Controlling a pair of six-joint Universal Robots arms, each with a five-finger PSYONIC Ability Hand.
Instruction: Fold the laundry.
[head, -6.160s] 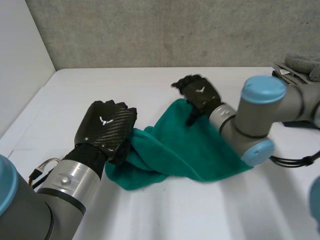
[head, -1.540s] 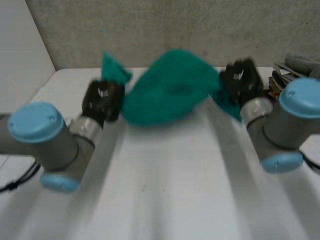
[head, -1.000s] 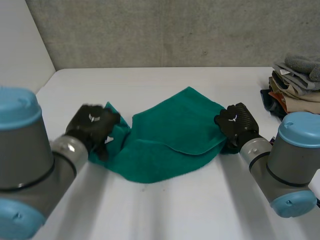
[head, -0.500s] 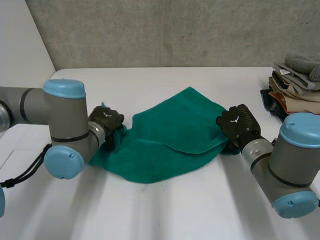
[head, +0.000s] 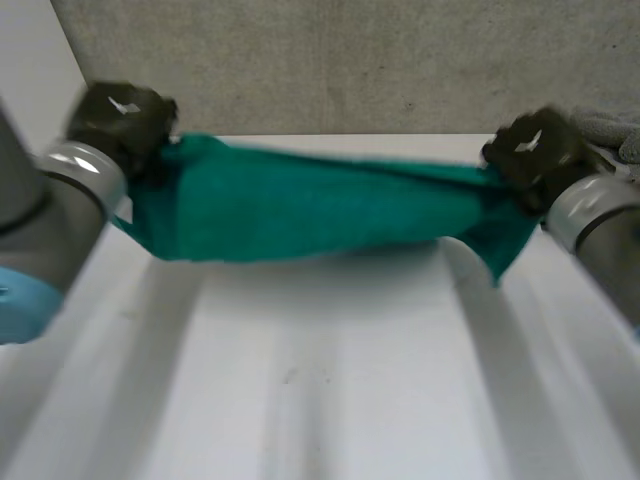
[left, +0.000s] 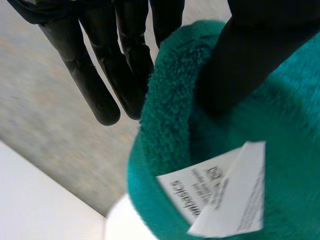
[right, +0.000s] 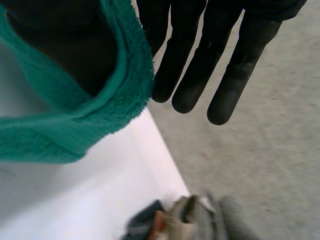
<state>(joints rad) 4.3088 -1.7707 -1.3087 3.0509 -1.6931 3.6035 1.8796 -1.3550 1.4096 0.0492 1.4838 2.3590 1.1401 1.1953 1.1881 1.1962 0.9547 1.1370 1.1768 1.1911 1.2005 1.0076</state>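
Observation:
A green towel (head: 300, 210) hangs stretched in the air above the white table (head: 330, 400), held at its two ends. My left hand (head: 120, 115) grips the towel's left end high at the back left. In the left wrist view the thumb (left: 255, 55) pinches the towel's thick edge (left: 170, 100) against the hand, beside a white care label (left: 220, 192). My right hand (head: 530, 150) holds the right end, and a loose corner dangles below it. In the right wrist view the thumb (right: 65, 45) presses the towel's hem (right: 80, 120) while the other fingers (right: 195, 60) stay straight.
A stack of folded clothes (right: 185, 220) sits at the table's far right edge, just behind my right hand, with its grey top (head: 615, 130) visible. A grey wall (head: 350, 60) runs along the back of the table.
The towel lay crumpled on the table half a second ago. Both hands have risen and moved apart, lifting it and pulling it taut between them.

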